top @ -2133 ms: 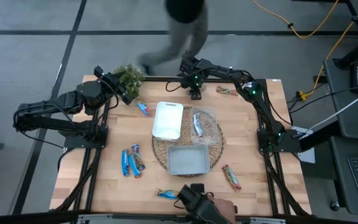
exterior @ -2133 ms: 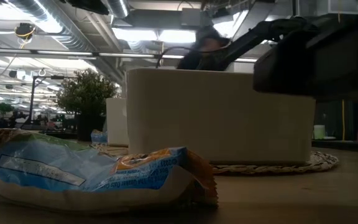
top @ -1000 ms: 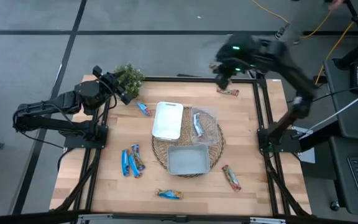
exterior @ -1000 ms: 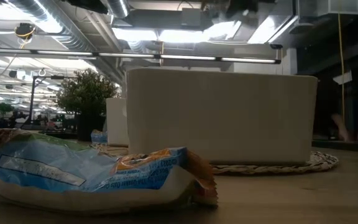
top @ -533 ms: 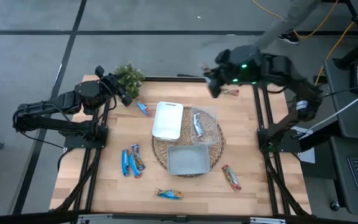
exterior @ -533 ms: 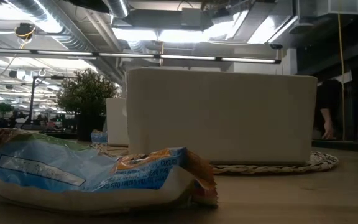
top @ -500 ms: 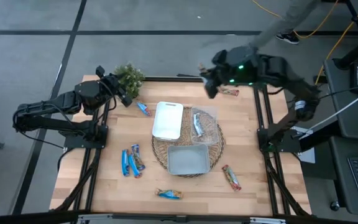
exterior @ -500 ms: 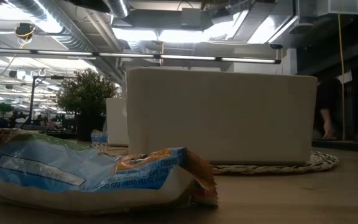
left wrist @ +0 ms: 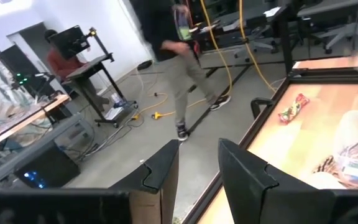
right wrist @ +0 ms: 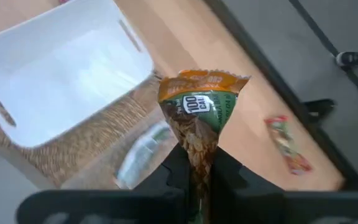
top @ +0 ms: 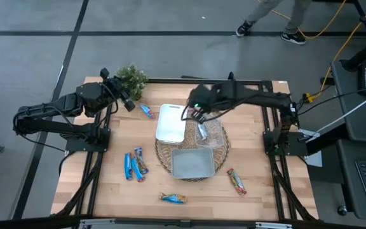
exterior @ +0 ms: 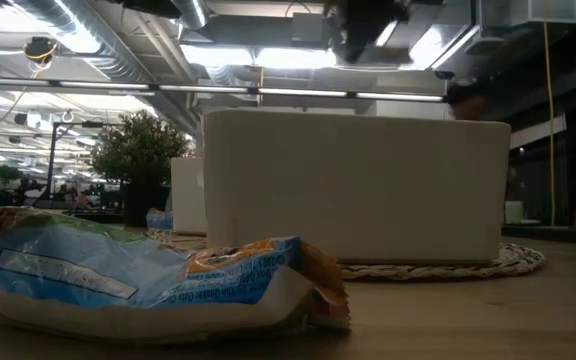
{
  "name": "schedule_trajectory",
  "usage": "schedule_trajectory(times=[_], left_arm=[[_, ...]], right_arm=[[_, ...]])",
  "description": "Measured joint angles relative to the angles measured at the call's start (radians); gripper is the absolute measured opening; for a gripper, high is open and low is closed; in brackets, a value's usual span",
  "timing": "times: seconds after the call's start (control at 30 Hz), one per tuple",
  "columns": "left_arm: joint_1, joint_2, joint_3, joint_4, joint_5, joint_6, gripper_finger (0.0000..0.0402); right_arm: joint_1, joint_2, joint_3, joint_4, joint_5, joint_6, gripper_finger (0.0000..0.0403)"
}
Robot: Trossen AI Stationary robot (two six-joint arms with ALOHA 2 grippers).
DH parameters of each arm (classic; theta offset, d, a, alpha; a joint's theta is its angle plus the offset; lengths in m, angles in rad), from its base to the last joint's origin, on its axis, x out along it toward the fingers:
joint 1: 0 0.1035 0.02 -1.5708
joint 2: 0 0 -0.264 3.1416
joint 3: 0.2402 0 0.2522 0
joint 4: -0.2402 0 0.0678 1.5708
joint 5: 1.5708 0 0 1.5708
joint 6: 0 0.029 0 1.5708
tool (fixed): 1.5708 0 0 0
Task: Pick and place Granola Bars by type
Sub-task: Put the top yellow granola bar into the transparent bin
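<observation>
My right gripper [top: 194, 112] hangs over the woven mat, above the gap between the white tray [top: 171, 124] and the clear container [top: 210, 127]. It is shut on a green and orange-brown granola bar [right wrist: 201, 106]. Blue bars lie flat on the wood at near left [top: 134, 165], at the far side [top: 147, 111] and by the near edge [top: 172, 198]. The last one fills the low view's foreground [exterior: 148, 280]. A red-brown bar [top: 236, 181] lies at near right and another [right wrist: 284, 146] near the far edge. A silvery bar [top: 202, 129] rests in the clear container. My left gripper [top: 124, 97] waits open by the plant. My right gripper pinches the granola bar between its two fingers at one end of the wrapper [right wrist: 197, 155]. The rest of the bar sticks out past the fingertips, its orange sealed end [right wrist: 204, 79] free. The bar is lifted clear above the mat and tray.
A round woven mat [top: 164, 152] in the table's middle carries the white tray, the clear container and a grey box [top: 191, 164]. A small potted plant [top: 132, 77] stands at the far left corner. A person's legs [top: 272, 16] show on the floor beyond the far edge.
My right arm has risen from low at the middle of the far edge, ending over the mat beside the white tray. The person beyond the far edge has walked on. The left arm and the bars on the table have kept still.
</observation>
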Motion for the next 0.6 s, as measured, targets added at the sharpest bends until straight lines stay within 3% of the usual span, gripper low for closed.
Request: schedule_trajectory(times=[0.27, 0.6], left_arm=[[0.000, 0.000, 0.000, -0.033, 0.035, 0.000, 0.0107], [0.000, 0.000, 0.000, -0.092, 0.035, -0.001, 0.0107]], right_arm=[[-0.001, -0.003, -0.372, 0.153, -0.072, 0.099, 0.0038], [-0.020, -0.007, -0.403, 0.246, -0.090, 0.054, 0.0043]])
